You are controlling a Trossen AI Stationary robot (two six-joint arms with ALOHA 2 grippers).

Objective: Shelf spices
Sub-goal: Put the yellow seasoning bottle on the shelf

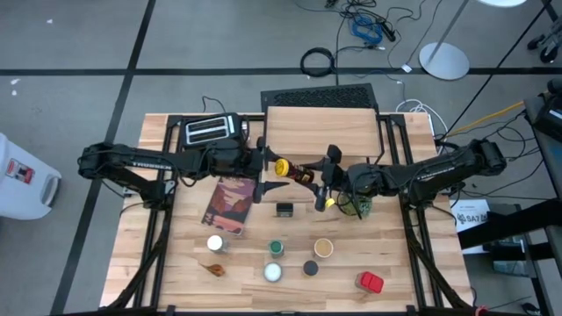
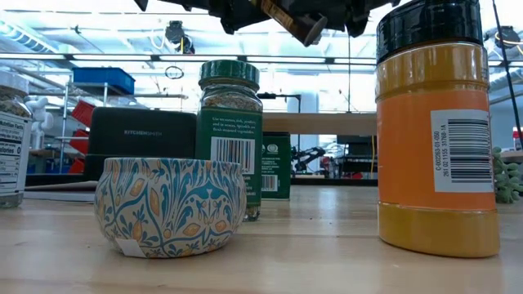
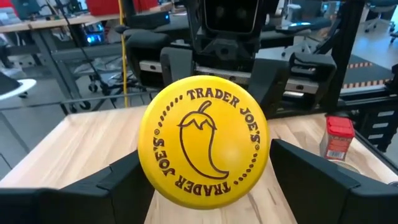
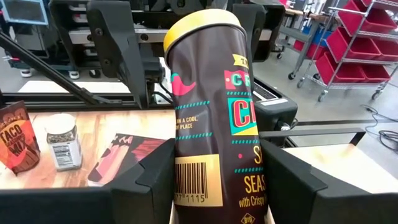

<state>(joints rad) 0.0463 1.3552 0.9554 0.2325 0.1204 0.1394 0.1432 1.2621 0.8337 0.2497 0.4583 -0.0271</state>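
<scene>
A dark spice can (image 1: 297,169) with a yellow lid (image 3: 204,148) hangs above the table's middle, in front of the wooden shelf (image 1: 320,132). My right gripper (image 4: 217,177) is shut on it. My left gripper (image 1: 268,164) is open, with its fingers standing on either side of the lid. Other spices stand on the table nearer the front: a white-topped jar (image 1: 215,243), a green-topped jar (image 1: 276,248), a tan-topped one (image 1: 323,247) and a red one (image 1: 370,282). My right gripper pinches the can's bottom end (image 4: 198,186) between its two fingers, one on each side of the round wall. The fingers come nearly level from the table's right side and lie along the can. The can is lifted clear, lying roughly level, lid toward my left gripper.
A black toaster (image 1: 211,130) stands left of the shelf. A reddish book (image 1: 230,204), a small black tin (image 1: 284,209) and a potted plant (image 1: 360,207) lie under and beside the grippers. In the low view a patterned tin (image 2: 170,204) and an orange jar (image 2: 437,122) stand close.
</scene>
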